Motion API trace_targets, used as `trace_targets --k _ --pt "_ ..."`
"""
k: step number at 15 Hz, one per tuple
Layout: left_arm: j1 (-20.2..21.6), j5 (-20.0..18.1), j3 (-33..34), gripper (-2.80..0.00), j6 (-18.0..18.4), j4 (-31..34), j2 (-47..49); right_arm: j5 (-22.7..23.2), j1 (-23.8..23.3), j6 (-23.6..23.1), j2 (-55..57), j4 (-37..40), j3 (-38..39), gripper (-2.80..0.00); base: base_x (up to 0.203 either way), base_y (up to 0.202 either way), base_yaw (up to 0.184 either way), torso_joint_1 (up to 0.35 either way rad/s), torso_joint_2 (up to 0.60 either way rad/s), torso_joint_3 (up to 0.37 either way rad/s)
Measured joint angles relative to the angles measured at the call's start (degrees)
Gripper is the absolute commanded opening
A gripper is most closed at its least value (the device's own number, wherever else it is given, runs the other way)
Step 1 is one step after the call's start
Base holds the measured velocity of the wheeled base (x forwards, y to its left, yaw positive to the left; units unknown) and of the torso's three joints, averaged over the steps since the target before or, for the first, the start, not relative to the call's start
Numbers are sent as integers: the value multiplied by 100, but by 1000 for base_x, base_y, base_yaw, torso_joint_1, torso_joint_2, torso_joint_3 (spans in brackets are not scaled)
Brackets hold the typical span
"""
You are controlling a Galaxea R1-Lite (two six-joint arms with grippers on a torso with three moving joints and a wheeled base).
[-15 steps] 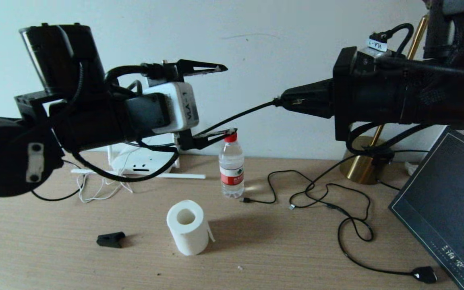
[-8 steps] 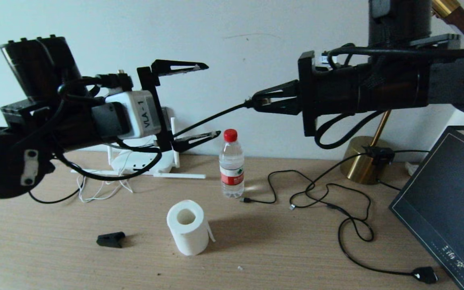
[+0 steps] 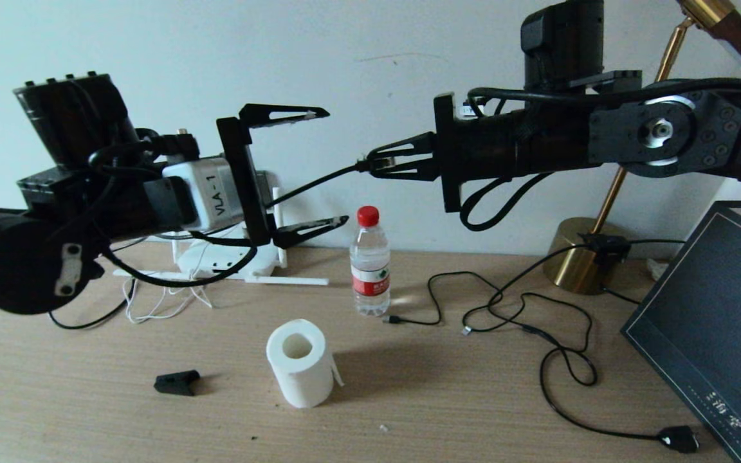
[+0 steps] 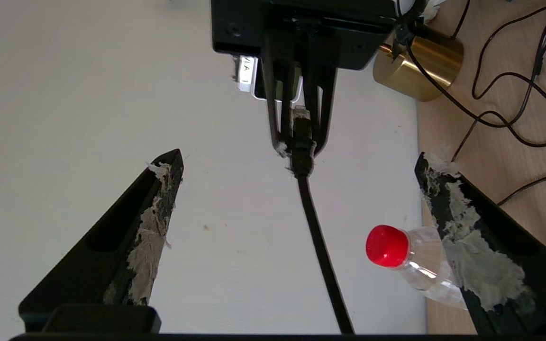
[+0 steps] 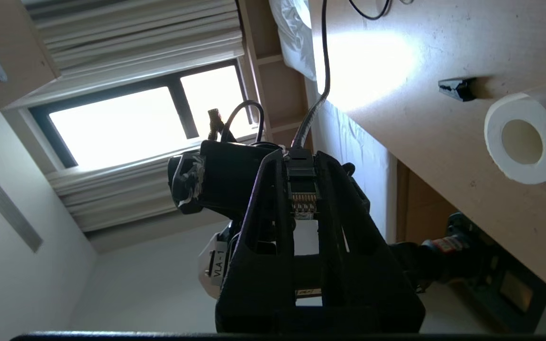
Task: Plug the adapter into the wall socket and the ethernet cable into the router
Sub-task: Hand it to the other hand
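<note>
- My right gripper [image 3: 370, 162] is clamped on the connector end of the ethernet cable [image 3: 312, 184], held in the air in front of the wall, above the surface [image 3: 448, 399].
- From the grip the cable slopes down toward my left gripper [image 3: 322, 168], which faces the right one with its fingers [image 4: 150, 227] spread wide and nothing gripped between them.
- The router [image 3: 216, 260] sits at the back of the surface behind the left gripper, partly hidden by it, with thin white cord lying loose beside it.
- The only container I see is a clear water bottle [image 3: 369, 265] with a red cap, standing upright right of the router; I cannot tell how full it is.
- The right wrist view alone shows the connector [image 5: 303, 199] with its row of metal contacts lodged between the fingers.
- The left wrist view alone shows worn pale padding on my left fingers.
- Only the head view shows the whole surface: a white paper roll [image 3: 300, 363], a small black clip [image 3: 177, 382] and loose black cables [image 3: 538, 334].
</note>
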Motion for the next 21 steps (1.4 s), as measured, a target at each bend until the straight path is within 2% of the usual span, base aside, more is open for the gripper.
trace_targets --k 5,13,19,21 --pt "-46 22 414 0 -246 -353 -43 582 48 399 41 -50 -26 -280 0 0 0 0 0 0" --pt "-68 26 445 0 -473 -505 -116 777 305 476 -23 -62 12 -280 0 0 0 0 0 0" --pt "-94 26 514 0 -578 -610 -175 826 339 468 17 -62 40 -280 0 0 0 0 0 0" --pt "-113 28 568 0 -589 -612 -206 982 333 468 17 -62 59 -280 0 0 0 0 0 0"
